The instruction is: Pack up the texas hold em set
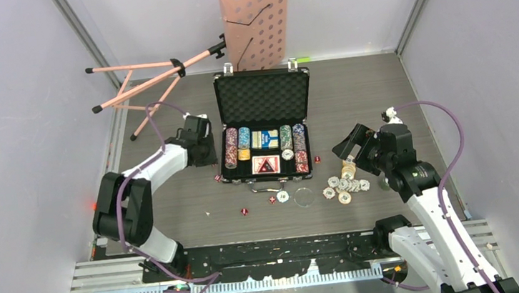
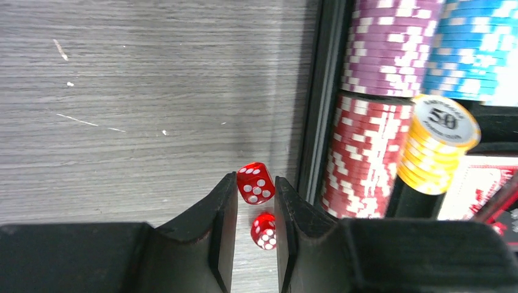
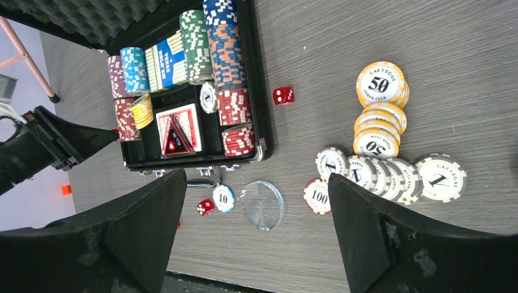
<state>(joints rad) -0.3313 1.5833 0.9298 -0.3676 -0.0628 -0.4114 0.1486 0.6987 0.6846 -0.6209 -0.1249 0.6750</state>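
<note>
The black briefcase (image 1: 221, 132) lies open mid-table with its foam lid up; rows of chips and card decks (image 1: 265, 139) fill its tray. My left gripper (image 2: 255, 178) is by the case's left edge (image 2: 314, 122), shut on a red die (image 2: 256, 184) at its fingertips. A second die (image 2: 264, 231) lies on the table below. My right gripper (image 3: 256, 183) is wide open and empty above loose chips (image 3: 391, 177). Yellow 50 chips (image 3: 380, 82) and a 100 chip (image 3: 319, 196) lie there, right of the case (image 3: 261, 122).
A clear disc (image 3: 262, 204), a blue 10 chip (image 3: 223, 198) and a die (image 3: 205, 207) lie before the case handle. Another die (image 3: 283, 95) sits right of the case. The pink music stand (image 1: 259, 21) stands behind the case, with its tripod legs (image 1: 139, 83) at back left.
</note>
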